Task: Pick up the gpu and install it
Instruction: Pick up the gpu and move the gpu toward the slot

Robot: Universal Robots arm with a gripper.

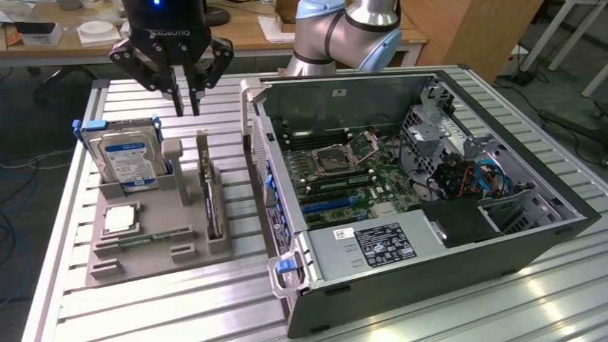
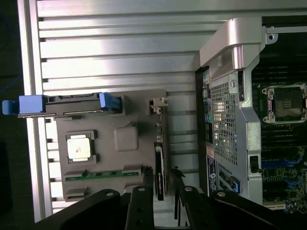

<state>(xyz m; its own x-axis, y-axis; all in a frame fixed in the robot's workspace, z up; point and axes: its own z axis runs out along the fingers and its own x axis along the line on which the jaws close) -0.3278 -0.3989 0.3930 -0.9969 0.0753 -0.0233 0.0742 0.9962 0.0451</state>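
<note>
- Fingers [image 1: 176, 96]: two dark fingers, tips close with a narrow gap between them, released, grasping nothing
- Gripper [image 1: 187, 110]: hangs pointing down over the slatted table [image 1: 142, 313], above the gpu's slot in the grey tray [image 1: 152, 267], clear of everything on it
- Gpu [image 1: 211, 206]: thin dark card standing on edge in a long slot of the tray, on the side nearest the computer case [image 1: 428, 285]; untouched, not yet in the case; in the wrist view it lies in line with the gap between the fingers
- Hard drive [image 1: 133, 164]: silver, blue-and-white label, upright in a blue bracket on the tray, towards the exterior view's left of the gpu
- Grey post [image 1: 172, 153]: stands between hard drive and gpu
- Processor chip [image 1: 121, 219] and green memory stick [image 1: 142, 239]: lie flat on the tray below the hard drive
- Case: open on its side, motherboard [image 1: 342, 178] and power supply [image 1: 371, 246] exposed; its wall stands just beside the tray
- Hard to make out: gpu's lower edge sunk in the slot; its near end masked by the gripper body in the wrist view
</note>
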